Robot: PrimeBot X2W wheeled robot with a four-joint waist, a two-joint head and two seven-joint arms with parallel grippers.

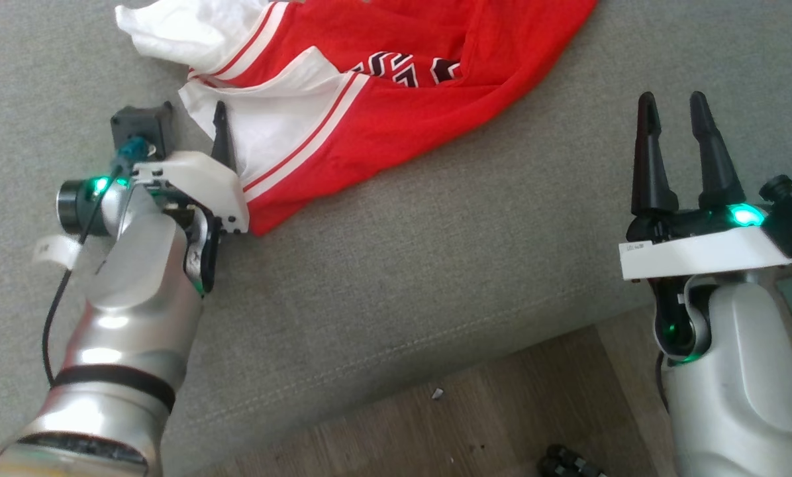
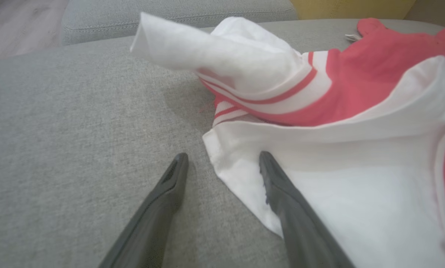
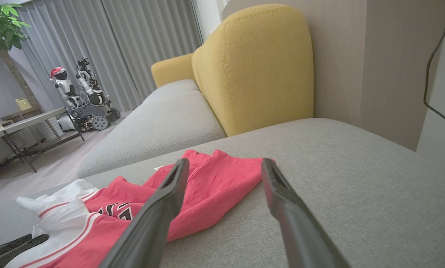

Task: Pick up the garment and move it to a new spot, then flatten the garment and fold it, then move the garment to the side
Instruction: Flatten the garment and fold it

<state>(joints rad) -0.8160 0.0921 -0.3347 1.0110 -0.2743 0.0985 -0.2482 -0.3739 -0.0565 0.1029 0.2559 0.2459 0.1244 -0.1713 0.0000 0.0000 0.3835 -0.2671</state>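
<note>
Straddling the white corner of the garment [image 1: 383, 112], the left gripper [image 2: 223, 156] has its fingers spread wide. One lies over the white cloth and the other over bare fabric just beside the garment's hem, with nothing pinched. The right gripper [image 1: 673, 105] is also spread and empty, well apart from the garment's red side.

The garment, a red and white jersey, lies crumpled under the left gripper on the grey sofa cushion [image 1: 396, 278], one white flap standing up in a roll.

A likely fault is the left fingers closing on air or on a single loose layer. With neither tip clearly under the hem, the cloth may slide away. Lifting by one corner would also drag the bunched folds tighter.

Black-and-white lettering on the garment's red chest is folded over and seems unreadable. A small label [image 1: 636, 247] on the right gripper's white mount is too small to read.
</note>
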